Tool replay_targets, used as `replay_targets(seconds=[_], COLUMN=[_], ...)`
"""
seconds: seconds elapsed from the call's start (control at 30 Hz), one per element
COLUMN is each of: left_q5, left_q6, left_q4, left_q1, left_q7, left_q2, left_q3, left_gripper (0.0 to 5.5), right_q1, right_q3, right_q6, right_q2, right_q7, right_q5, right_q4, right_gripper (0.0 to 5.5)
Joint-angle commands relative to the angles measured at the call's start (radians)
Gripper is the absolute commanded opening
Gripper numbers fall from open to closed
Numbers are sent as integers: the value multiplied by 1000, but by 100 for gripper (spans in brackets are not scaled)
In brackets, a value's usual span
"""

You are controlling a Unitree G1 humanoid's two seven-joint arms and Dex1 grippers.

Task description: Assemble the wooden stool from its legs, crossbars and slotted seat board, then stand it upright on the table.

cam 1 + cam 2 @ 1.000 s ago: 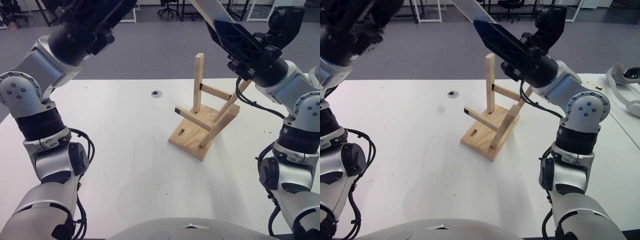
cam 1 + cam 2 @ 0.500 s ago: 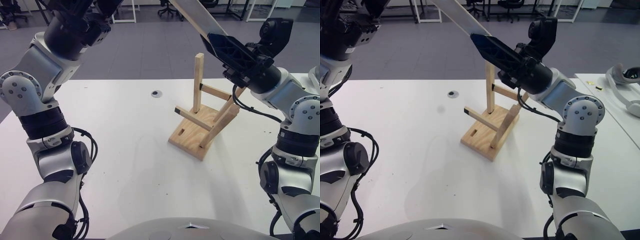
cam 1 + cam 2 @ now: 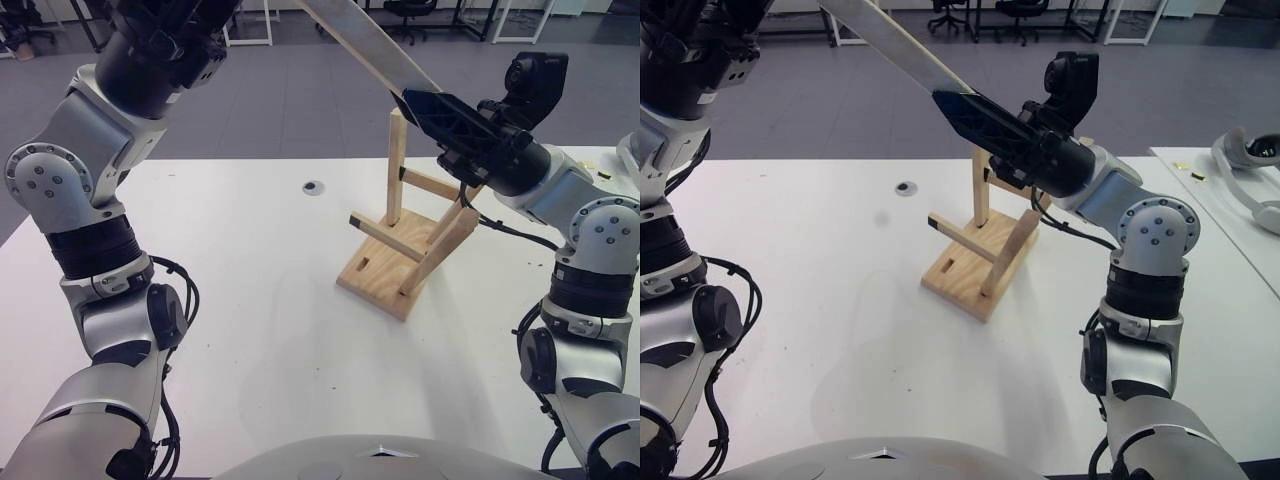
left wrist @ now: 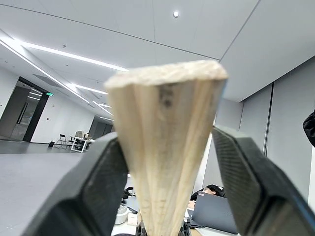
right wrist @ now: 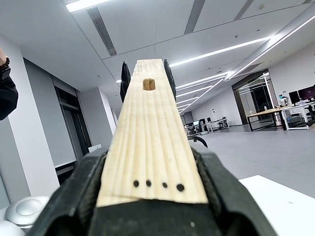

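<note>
Wooden leg point(image 3: 365, 45) aloft, slanting over the upturned stool point(image 3: 430, 252). Clamped tight at both ends: right gripper point(image 3: 420, 103) on the end just above the stool's upright leg point(image 3: 397, 165), left gripper point(image 4: 167, 162) on the far end. Seat board point(image 3: 380, 287) flat on table point(image 3: 250, 300), fitted legs pointing up.

green doorway sign point(image 4: 49, 94) too small to read, no other text

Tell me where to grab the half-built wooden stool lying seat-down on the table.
Probably grip the upright pale wooden leg above its crossbar, coming from the robot's left: it stands vertical and bare there, while the crossbar and slanted leg crowd its right.
</note>
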Motion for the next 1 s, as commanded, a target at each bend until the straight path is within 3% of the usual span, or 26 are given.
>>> replay_targets(seconds=[0.03,0.33,0.37,0.6,0.7,0.8,1.0], left_q5=[-8,0,3,76,122,208,290], left_q6=[-19,-24,-27,-95,-119,-128,-123], left_q4=[-9,3,5,52,88,122,157], left_q1=[-3,7,8,-24,-31,-13,26], left_q7=[1,0,1,-30,-64,-129,-209], left_q2=[1,-2,-1,101,164,217,227], left_q3=[8,4,6,101,134,123,117], left_gripper=[218,210,210,205,204,204,204], right_q1=[11,5,-1,-29,-55,-42,-19], right_q3=[0,-9,-12,-18,-20,20,83], right_q6=[0,-42,-46,-87,-96,-78,-98], right_q2=[-1,19,24,-6,-54,-165,-351], right_q7=[-11,-78,-91,-93,-56,55,188], right_q5=[-4,-50,-50,-105,-155,-205,-331], right_q4=[-17,3,13,-1,-6,-158,-355], right_gripper=[207,207,248,370,373,373,373])
